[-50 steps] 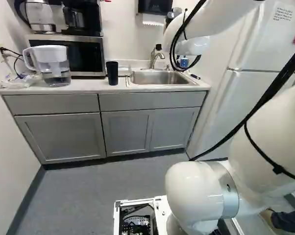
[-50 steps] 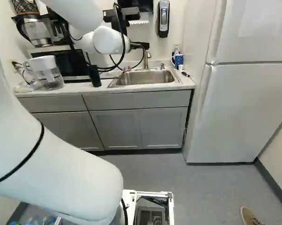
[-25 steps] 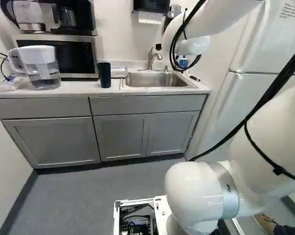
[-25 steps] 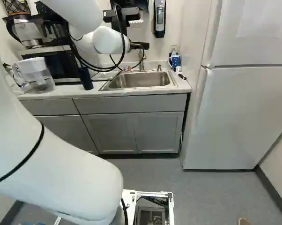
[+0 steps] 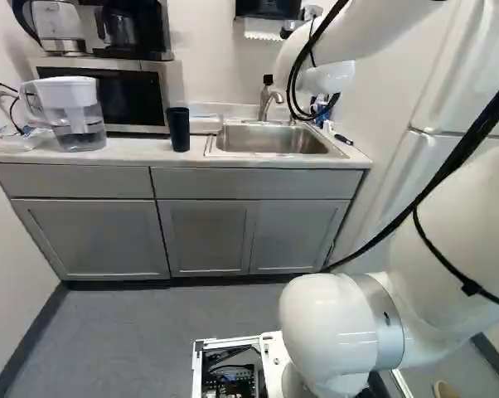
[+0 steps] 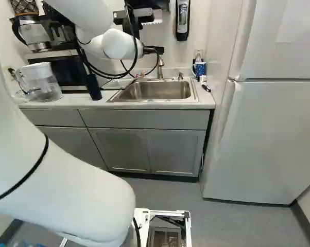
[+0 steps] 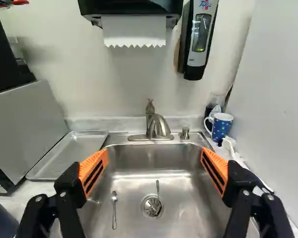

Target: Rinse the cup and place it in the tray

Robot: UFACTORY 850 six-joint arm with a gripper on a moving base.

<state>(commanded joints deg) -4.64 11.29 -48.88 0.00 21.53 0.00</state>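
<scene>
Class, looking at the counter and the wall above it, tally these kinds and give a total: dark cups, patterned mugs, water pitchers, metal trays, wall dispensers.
Dark cup: 1
Patterned mug: 1
Water pitcher: 1
Metal tray: 1
Wall dispensers: 2 (paper towel dispenser, soap dispenser)
Total: 6

Ahead of me, gray cabinets (image 5: pixel 84 240) under a light counter (image 5: pixel 142 156) line the pale wall (image 7: pixel 124 94), where a black towel dispenser (image 7: pixel 131 7) hangs near a tall, narrow dispenser (image 7: pixel 196 54), with a white refrigerator (image 6: pixel 263 139) beside the cabinets and dark baseboard (image 5: pixel 27 338) edging the gray floor (image 5: pixel 167 332).
</scene>
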